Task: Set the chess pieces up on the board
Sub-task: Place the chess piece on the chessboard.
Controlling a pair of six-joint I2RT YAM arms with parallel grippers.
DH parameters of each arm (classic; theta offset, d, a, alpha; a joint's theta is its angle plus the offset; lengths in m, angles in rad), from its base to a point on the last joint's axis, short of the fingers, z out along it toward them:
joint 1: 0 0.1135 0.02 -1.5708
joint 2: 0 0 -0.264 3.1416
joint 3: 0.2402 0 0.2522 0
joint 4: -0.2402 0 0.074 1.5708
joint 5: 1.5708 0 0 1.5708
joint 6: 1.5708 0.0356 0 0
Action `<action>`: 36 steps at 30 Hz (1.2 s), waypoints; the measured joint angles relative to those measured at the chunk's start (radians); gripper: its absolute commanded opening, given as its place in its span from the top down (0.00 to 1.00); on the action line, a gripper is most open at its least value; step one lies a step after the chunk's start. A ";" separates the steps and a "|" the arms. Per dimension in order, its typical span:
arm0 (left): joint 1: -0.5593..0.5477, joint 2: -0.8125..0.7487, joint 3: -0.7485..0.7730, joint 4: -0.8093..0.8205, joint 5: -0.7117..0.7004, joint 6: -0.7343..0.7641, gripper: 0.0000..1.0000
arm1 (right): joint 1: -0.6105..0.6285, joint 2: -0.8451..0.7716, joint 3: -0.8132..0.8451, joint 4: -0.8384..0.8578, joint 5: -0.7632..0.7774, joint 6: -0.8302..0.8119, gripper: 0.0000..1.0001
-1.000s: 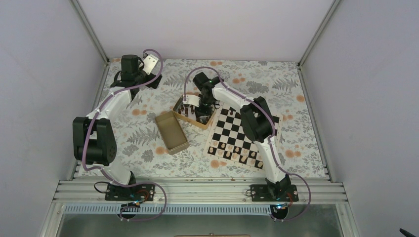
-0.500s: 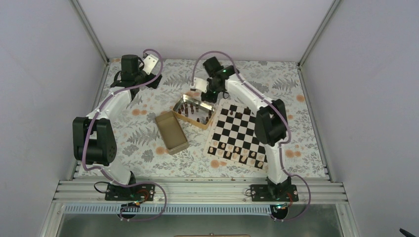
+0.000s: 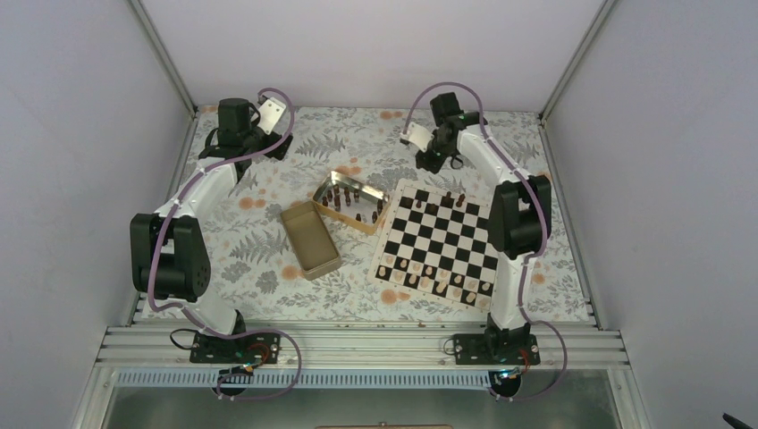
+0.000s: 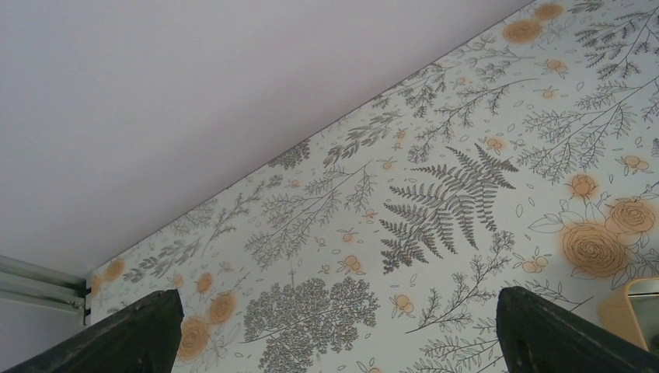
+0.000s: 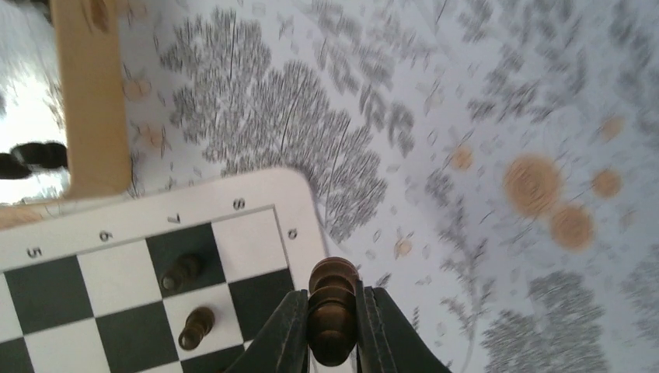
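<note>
- Our right end effector [image 5: 332, 300] is clamped on one dark chess piece [image 5: 332, 284], which stands upright between the two fingers.
- In the wrist view, that held piece hangs above the rounded corner of the board [image 3: 440, 239], beside the border numbers 7 and 8.
- Two dark pawns [image 5: 183, 272] stand on neighbouring squares just inside that corner.
- More dark pieces [image 3: 341, 198] stand in the golden tin [image 3: 324, 184] to the left of the board.
- A second tin [image 3: 310, 239] lies nearer the arms.
- Pale pieces [image 3: 429, 277] fill the board's near rows.
- Our left end effector [image 4: 342, 334] has its fingers wide apart, holding nothing, over the floral surface [image 4: 435, 202] at the far left.
</note>
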 measured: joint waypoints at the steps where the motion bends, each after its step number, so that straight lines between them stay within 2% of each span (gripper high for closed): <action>1: 0.000 0.000 0.000 0.000 0.000 0.000 0.00 | -0.008 -0.002 -0.027 0.011 0.001 0.000 0.86; 15: 0.000 0.000 0.000 0.000 0.002 0.000 0.00 | -0.074 -0.002 -0.210 0.056 0.022 -0.004 0.85; 36: 0.000 0.000 0.000 -0.001 0.008 0.000 0.00 | -0.093 -0.002 -0.259 0.048 0.032 -0.028 0.84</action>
